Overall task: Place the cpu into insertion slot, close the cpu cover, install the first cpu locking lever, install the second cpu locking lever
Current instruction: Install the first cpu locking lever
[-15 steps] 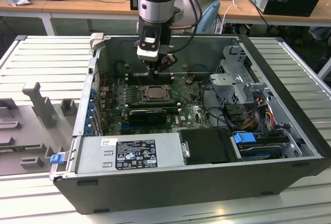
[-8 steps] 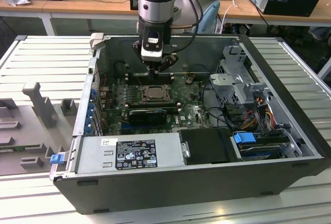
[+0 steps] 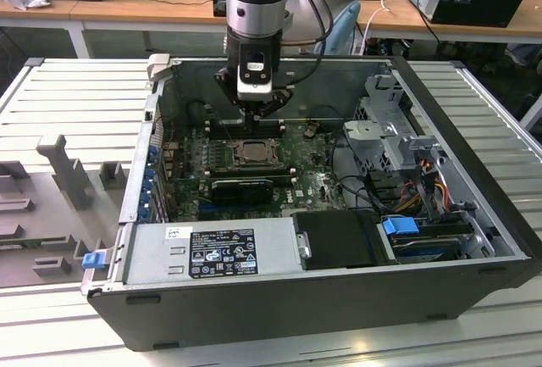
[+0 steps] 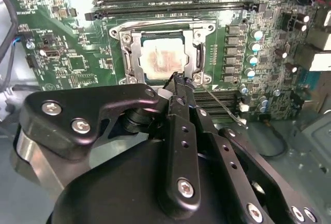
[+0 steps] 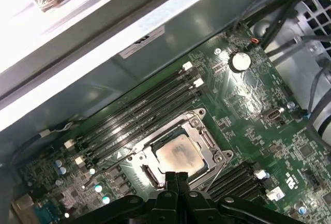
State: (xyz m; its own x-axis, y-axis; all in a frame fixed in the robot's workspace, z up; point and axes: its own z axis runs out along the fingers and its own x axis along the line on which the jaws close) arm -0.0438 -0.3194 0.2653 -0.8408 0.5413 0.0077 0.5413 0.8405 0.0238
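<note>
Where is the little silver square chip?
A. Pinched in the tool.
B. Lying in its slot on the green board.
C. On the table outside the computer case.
B: the cpu lies flat in the socket, framed by the cpu cover, with the shut tool at the socket's edge.

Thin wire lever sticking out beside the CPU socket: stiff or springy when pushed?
Probably springy: the lever is a long, thin bare metal rod, so it may flex and snap back. Likely slippery too: smooth wire could slide off the hand's narrow shut tips.
</note>
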